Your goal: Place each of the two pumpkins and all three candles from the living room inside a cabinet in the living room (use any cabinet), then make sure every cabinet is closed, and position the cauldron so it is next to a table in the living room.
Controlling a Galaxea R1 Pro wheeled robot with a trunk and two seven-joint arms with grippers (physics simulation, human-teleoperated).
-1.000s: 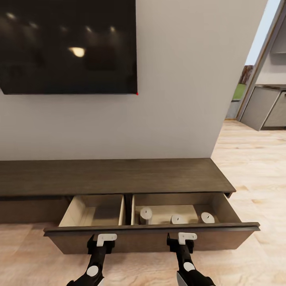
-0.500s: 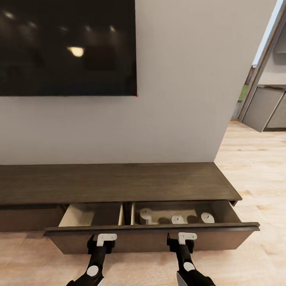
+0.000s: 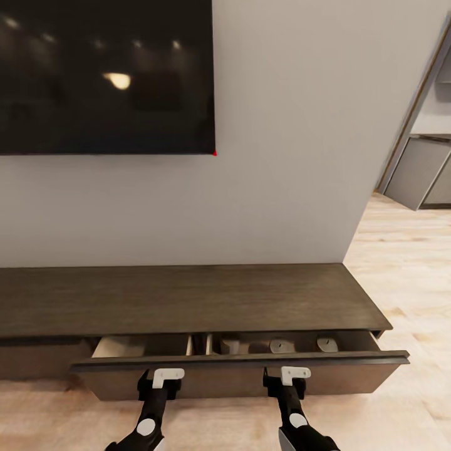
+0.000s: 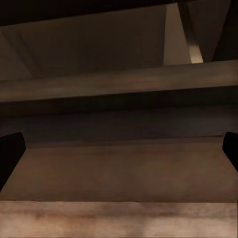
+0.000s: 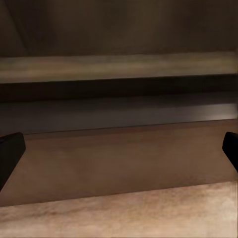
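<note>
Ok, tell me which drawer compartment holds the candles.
The compartment on the robot's right, in front of the right gripper: three candles sit in it. The left compartment shows only pale interior.

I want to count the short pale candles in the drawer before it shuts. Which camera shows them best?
The head view: three short pale candles show in the open gap of the long dark-brown wooden cabinet. Both wrist views show brown drawer front up close, no candles discernible.
</note>
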